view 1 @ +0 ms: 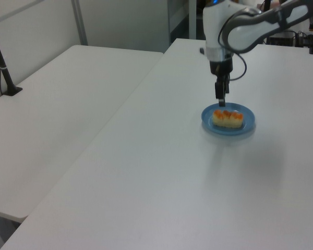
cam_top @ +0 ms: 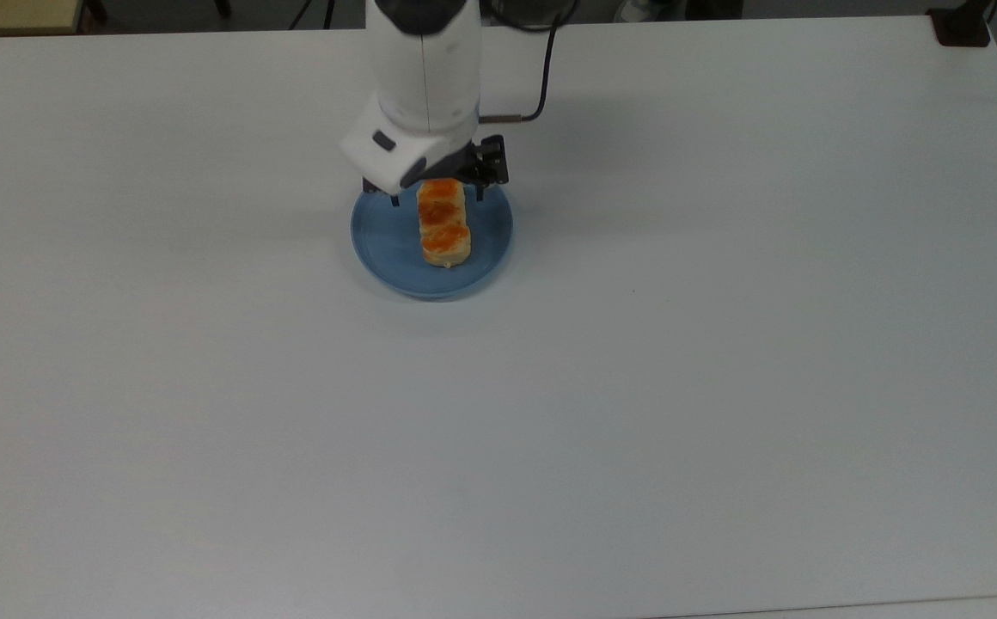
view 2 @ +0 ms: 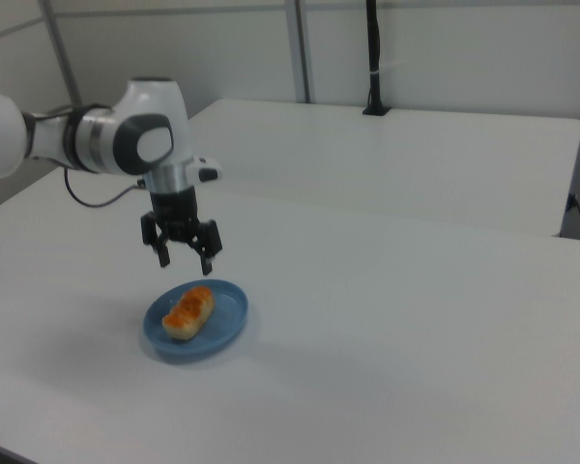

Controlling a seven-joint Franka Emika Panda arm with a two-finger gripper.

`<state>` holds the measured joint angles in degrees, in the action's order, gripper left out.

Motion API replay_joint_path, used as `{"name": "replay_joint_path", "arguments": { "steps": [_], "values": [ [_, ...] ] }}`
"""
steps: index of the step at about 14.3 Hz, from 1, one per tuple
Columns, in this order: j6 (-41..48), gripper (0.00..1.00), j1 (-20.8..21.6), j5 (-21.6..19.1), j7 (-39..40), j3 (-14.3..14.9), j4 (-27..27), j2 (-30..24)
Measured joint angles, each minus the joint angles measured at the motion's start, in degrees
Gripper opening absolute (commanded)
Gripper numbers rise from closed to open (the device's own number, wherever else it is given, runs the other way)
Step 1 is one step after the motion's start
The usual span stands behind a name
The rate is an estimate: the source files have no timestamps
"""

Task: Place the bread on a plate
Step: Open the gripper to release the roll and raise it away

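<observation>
One bread (cam_top: 443, 230) is lying flat on one plate (cam_top: 387, 245), upper centre of the top view. Bread: oblong, pale beige sides, w/ three glossy orange-brown bumps in a row on top; in the right view (view 2: 190, 309) it's sitting lengthwise across the plate's middle, shorter than the plate is wide. Plate (view 2: 227, 320): round, shallow, plain light blue, low raised rim, smooth w/ a slight sheen; blue is showing all round the bread in the left view (view 1: 249, 119).

One claw (view 2: 184, 253) is hanging above the plate's far edge in the right view, dark fingers (view 2: 212, 258) spread apart, nothing between them, tips clear of the bread. In the top view the claw (cam_top: 436, 196) is sitting at the plate's upper rim, over the bread's upper end. In the left view the claw (view 1: 220, 101) is pointing straight down, just above the bread (view 1: 227, 117). Arm: white glossy shell w/ dark grey joints, a black cable looping off it.

Worktop (cam_top: 636, 387): matte white, flat, smooth. Plate is sitting well in from all edges; wide open surface below and to both sides in the top view. A 2nd white table (view 1: 57, 104) is adjoining at the left view's left, w/ a black post (view 1: 1, 65) on it.
</observation>
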<state>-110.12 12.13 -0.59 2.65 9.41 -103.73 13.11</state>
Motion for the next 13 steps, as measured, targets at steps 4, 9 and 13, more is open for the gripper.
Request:
{"name": "replay_joint_path", "arguments": {
  "steps": [4, 9, 13],
  "values": [
    [3.0, 1.0, -5.2, 0.0, -2.8, -2.6, 4.2, -4.9],
    [11.7, 1.0, -11.7, 0.0, -6.2, -5.8, 11.6, -8.1],
    [11.8, 1.0, -12.6, 0.0, -8.9, -6.7, 11.7, -8.8]
  ]
}}
